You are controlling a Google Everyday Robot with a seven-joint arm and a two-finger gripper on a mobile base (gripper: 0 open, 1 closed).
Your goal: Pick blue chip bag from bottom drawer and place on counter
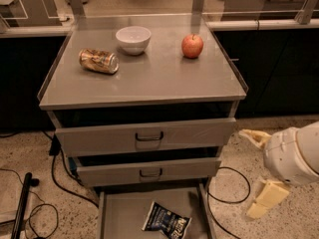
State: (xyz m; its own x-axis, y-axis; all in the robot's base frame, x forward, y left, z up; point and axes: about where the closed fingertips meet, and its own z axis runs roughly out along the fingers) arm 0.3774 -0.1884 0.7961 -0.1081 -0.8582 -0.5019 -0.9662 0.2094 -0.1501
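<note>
- Speckled stone floor (30, 148) surrounds a grey cabinet, with a black cable (57, 180) trailing at its left foot.
- Nearest, the bottom drawer (122, 210) stands pulled out. The blue chip bag (167, 220) lies flat on its floor, right of centre and clear of both side walls.
- The bag sits askew to the drawer walls. Its far edge slants from far-left to near-right. Its near end runs out of view, so I judge the long axis to be diagonal but cannot be sure which end is the top.
- The bag looks light, crinkly and puffed, and the foil is probably slippery. Its contents would crush, so a gentle pinch is called for. A raised crimped edge or a fold across the narrow middle looks like the best hold, taken from above.
- The gripper (247, 173) hangs right of the cabinet, beside the drawer and above the floor. Its jaws are spread wide and hold nothing.
- Two handled drawers (144, 136) sit above, slightly ajar. They overhang the rear of the tray and limit the approach.
- Farther up, the bench (159, 78) carries a tipped gold can (98, 61), a white bowl (133, 39) and an apple (192, 46). The front strip offers bare room.
</note>
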